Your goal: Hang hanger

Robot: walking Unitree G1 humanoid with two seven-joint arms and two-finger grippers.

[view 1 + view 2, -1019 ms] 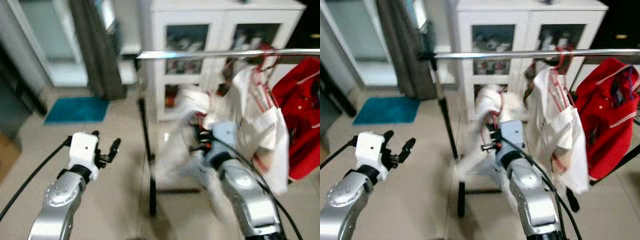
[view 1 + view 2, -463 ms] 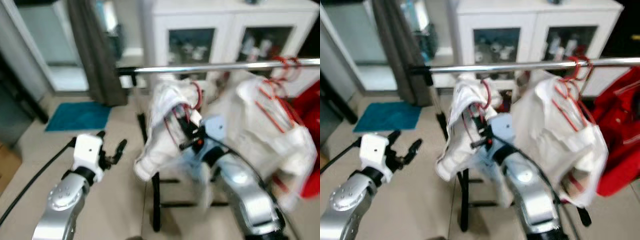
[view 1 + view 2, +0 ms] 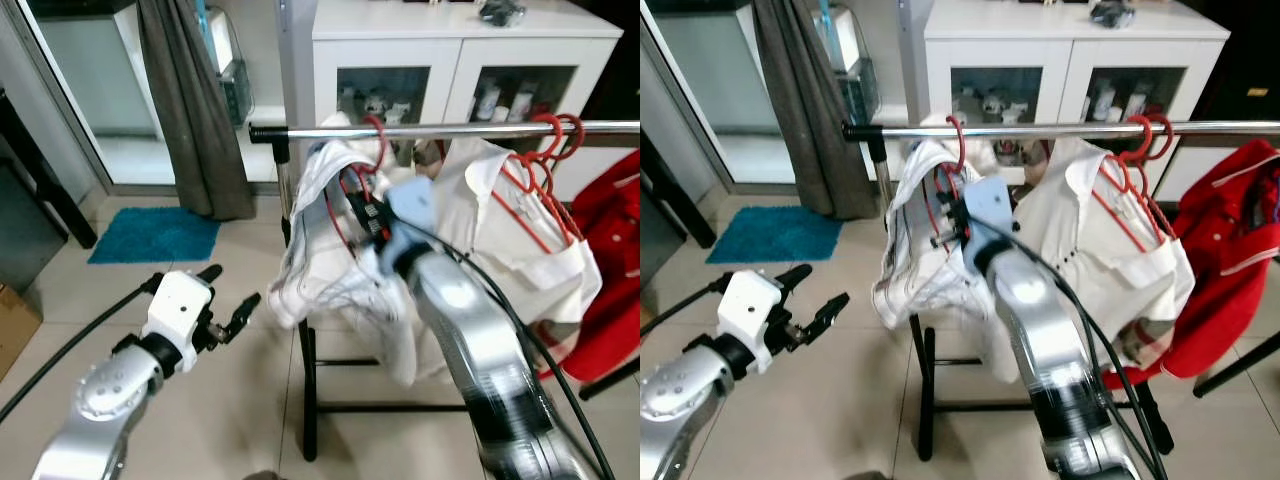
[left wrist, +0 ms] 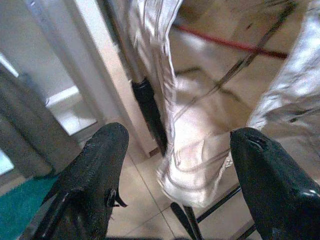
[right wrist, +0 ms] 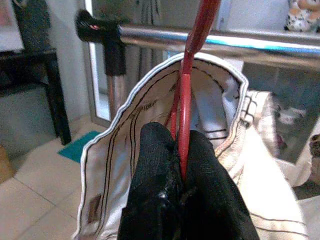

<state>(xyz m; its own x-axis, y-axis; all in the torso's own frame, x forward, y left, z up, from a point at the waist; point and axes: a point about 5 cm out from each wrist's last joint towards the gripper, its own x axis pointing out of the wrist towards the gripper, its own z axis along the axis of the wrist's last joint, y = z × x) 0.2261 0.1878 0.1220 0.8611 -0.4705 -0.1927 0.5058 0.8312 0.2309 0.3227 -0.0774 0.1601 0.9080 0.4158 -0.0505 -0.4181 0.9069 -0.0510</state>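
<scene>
1. At the left end of the shiny horizontal metal clothes rail (image 3: 1060, 129), the right hand (image 5: 181, 165) is raised to the bar, its two black fingers pinched tight on the neck of a red wire hanger (image 5: 191, 65) that carries a white shirt with thin dark stitching (image 3: 915, 265).
2. The hanger's hook (image 3: 958, 140) appears to curve over the rail close to its black end cap (image 5: 95, 27); whether the hook fully bears on the bar cannot be told.
3. To the right along the rail hang another white garment on two red hangers (image 3: 1145, 135) and, farther right, a red jacket (image 3: 1230, 250).
4. The left hand (image 3: 228, 318) hovers low and to the left, over the tiled floor (image 3: 220, 400), fingers spread wide and holding nothing; in its wrist view the black upright of the rack (image 4: 150, 112) and the shirt's hem lie ahead of it.
5. Judged from this, the step in hand is seating the hook. Doing it well likely means lowering the hanger straight down until the shirt's weight sits on the rail, keeping the hook away from the end cap so it cannot slide off the open end, and only then parting the fingers and drawing back towards the robot without snagging the collar.
6. A risk is that the loose shirt swings and tips the hanger as the grip lets go.
7. Behind stands a white cabinet with glass doors (image 3: 1070, 50); no brand, label or writing can be read anywhere.
</scene>
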